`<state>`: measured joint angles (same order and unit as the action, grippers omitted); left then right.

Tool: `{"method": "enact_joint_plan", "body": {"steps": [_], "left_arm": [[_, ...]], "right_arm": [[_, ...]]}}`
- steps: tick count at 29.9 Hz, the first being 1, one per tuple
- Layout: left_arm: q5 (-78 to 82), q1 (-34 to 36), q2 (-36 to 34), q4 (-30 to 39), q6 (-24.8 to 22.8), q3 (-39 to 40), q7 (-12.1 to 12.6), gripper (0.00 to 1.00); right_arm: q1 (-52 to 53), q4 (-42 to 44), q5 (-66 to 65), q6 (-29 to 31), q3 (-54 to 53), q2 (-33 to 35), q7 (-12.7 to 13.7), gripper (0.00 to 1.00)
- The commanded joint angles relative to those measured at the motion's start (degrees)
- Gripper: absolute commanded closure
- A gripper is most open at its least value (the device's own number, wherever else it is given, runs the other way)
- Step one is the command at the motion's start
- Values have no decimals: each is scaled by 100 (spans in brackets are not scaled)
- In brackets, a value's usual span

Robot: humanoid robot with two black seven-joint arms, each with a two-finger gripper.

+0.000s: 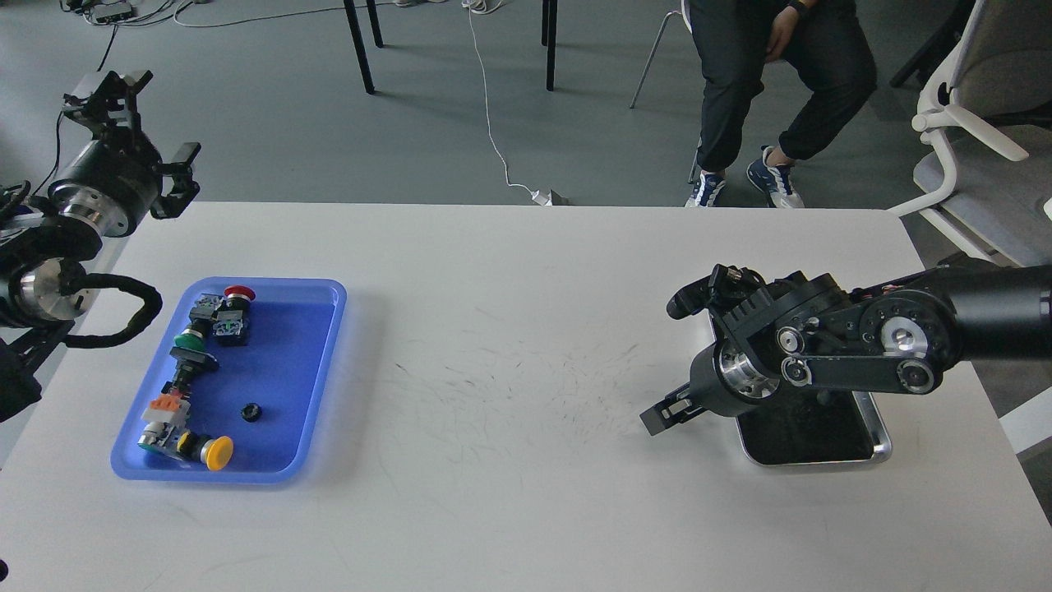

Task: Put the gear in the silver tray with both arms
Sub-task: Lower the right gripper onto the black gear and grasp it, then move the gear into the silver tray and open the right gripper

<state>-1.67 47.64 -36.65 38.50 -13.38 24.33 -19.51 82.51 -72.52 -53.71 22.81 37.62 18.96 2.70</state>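
Gear [251, 412]: one, in blue tray [325, 370] | silver tray [883, 448]: one | our left gripper [148, 131] spread, holding nothing | our right gripper [675, 362] spread, holding nothing

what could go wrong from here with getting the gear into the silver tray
The gear is small and dark, lying loose in the blue tray near the push buttons; a pincer could bump those or miss it.

The right arm hangs over the silver tray, covering much of it, so a drop could land on the arm or rim.

The left pincer and right pincer are far apart, so a handover across the white table might drop the gear.
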Motion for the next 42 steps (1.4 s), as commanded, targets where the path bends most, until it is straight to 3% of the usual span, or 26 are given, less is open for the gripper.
{"method": "enact_joint_plan", "body": {"steps": [1, 12, 17, 24, 35, 42], "left_arm": [[0, 0, 0, 0, -7, 2, -9, 2], [0, 0, -17, 0, 2, 2, -70, 2], [0, -9, -26, 0, 2, 2, -70, 2], [0, -26, -26, 0, 2, -7, -70, 2], [0, -26, 26, 0, 11, -7, -70, 2], [0, -26, 62, 9, 19, 19, -70, 2]], "right_arm": [[-16, 54, -8, 21, 8, -33, 3, 53], [-42, 283, -8, 39, 158, -262, -15, 76], [45, 274, 27, 83, 132, -235, -32, 97], [634, 81, 89, 109, -246, 396, -41, 98], [820, -175, -60, 426, -545, 2567, -182, 98], [-444, 747, -175, -101, -984, 2516, -182, 98]]}}
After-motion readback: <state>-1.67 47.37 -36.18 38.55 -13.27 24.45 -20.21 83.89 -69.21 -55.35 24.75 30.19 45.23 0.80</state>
